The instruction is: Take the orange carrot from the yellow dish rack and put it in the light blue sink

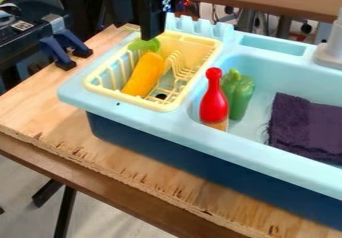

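The black gripper (151, 29) hangs above the back left of the yellow dish rack (175, 104), close to a light green piece (145, 45) lying in it. Whether they touch I cannot tell. Just in front of the green piece, a long orange-yellow toy (143, 76) lies slanted in the rack. In the light blue sink basin, a red bottle-shaped toy (214, 98) with a tan base leans upright beside a green bell pepper (238, 93). A dark purple cloth (306, 126) is spread on the basin floor to their right.
The sink's light blue rim (248, 161) surrounds rack and basin. A grey faucet (330, 49) rises at the back right. Blue-black clamps (65, 51) sit at the wooden table's (40, 99) left edge. Light blue prongs (200, 28) stand behind the rack.
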Robot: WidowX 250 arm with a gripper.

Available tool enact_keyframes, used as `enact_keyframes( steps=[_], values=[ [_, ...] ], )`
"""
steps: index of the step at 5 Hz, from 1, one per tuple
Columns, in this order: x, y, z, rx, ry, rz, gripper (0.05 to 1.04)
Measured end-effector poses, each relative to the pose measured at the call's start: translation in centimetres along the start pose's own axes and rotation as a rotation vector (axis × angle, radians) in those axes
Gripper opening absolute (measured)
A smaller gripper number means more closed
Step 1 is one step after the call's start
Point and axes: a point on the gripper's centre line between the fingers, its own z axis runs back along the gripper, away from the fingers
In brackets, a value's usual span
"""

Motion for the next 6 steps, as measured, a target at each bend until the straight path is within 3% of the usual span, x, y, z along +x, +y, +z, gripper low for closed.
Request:
enact_keyframes(
  steps=[1, 2, 3, 6],
  values=[
    [-0.2, -0.1, -1.0, -0.011, 0.027, 0.001, 1.007],
    [0.1, 0.0, -3.4, 0.051, -0.01, -0.021, 1.007],
    [1.2, 0.4, -3.4, 0.123, -0.065, -0.046, 1.007],
    [2.3, 0.8, -6.1, 0.205, -0.118, 0.056, 1.007]
  ],
)
